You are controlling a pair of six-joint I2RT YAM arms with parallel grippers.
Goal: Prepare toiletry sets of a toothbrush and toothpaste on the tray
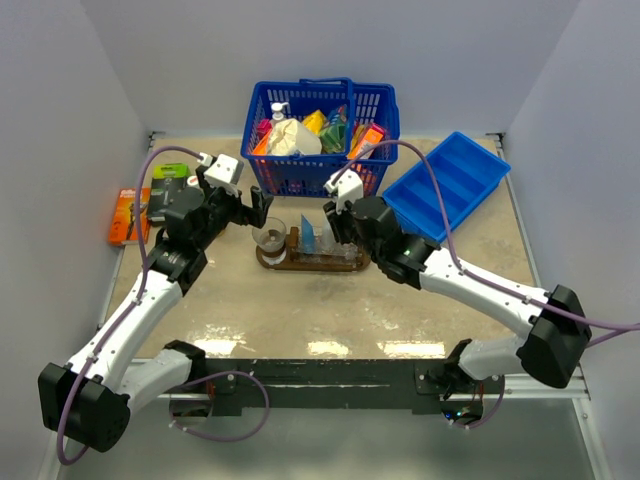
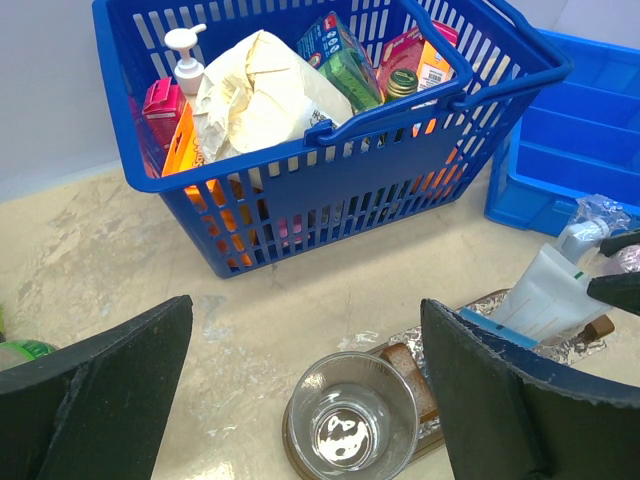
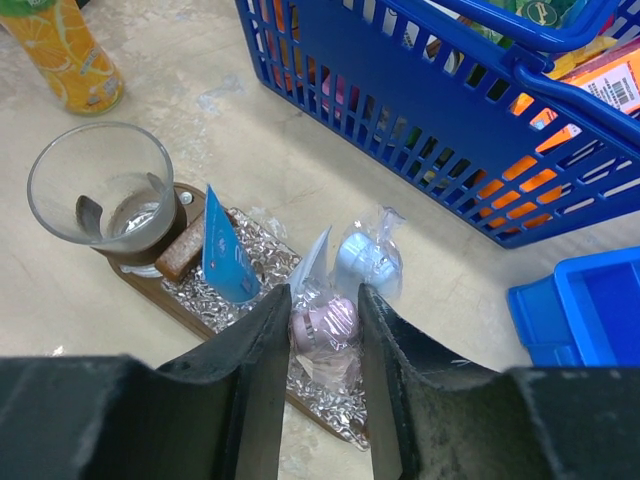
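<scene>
Dark wooden tray (image 3: pixel 140 281), right pincer (image 3: pixel 323 293) pinching crinkly clear-wrapped toothbrush (image 3: pixel 320 326); left pincer (image 2: pixel 305 305) wide above glass cup (image 2: pixel 350 430)

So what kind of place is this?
Probably a robot lab test cell: white walls box in the table, the left arm and right arm are bolted at its edge, and a blue basket of groceries looks staged.

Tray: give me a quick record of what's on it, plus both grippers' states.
tray: brown, in front of the basket
cup: upright on one end of the tray, looks empty
blue tube: standing beside the cup
left gripper: open wide, over the cup
right gripper: shut on a wrapped pink item over the tray
</scene>
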